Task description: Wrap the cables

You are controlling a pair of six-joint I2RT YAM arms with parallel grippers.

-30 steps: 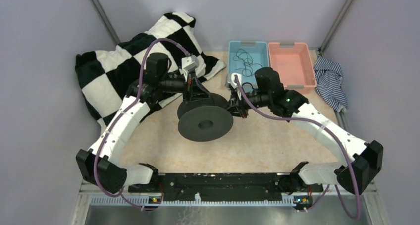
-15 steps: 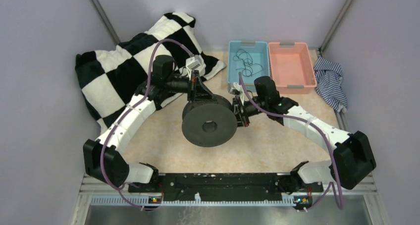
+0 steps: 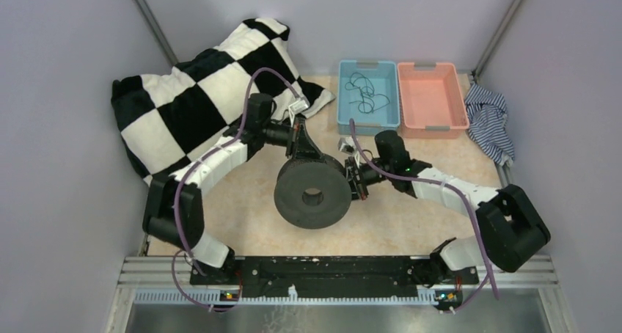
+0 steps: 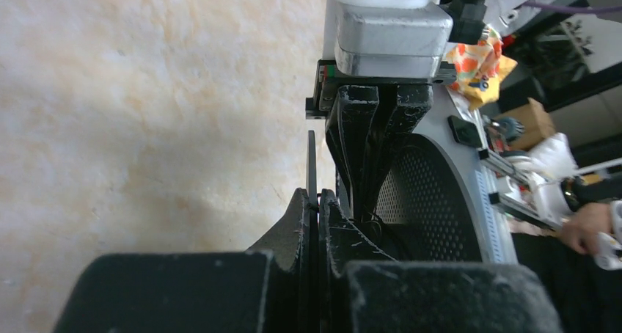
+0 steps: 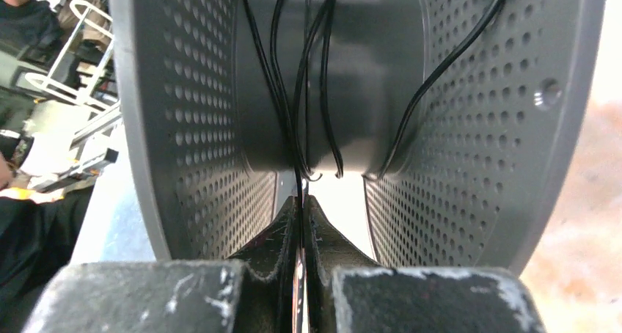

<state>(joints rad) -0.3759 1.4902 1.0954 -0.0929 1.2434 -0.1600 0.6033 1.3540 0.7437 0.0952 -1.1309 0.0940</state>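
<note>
The dark round spool [image 3: 313, 194] is held tilted in the air above mid-table, its holed face toward the camera. My left gripper [image 3: 301, 149] is behind it, shut on the thin rim of one flange [image 4: 311, 157]; in the left wrist view the gripper [image 4: 314, 198] pinches that rim, with the perforated flange [image 4: 429, 201] to the right. My right gripper [image 3: 357, 180] sits at the spool's right side, between the flanges. In the right wrist view it [image 5: 301, 202] is shut on a thin black cable [image 5: 296, 157] that runs up to the core [image 5: 367, 76], where a few loose turns lie.
A blue bin [image 3: 346, 111] at the back holds more tangled black cables [image 3: 364, 92]; a pink bin [image 3: 433, 94] stands beside it. A black-and-white checkered cloth [image 3: 191, 91] lies at the back left. A striped cloth [image 3: 488, 120] lies at the right edge.
The spool has come lower and a little nearer, still tilted. Both grippers moved nearer with it, still shut.
</note>
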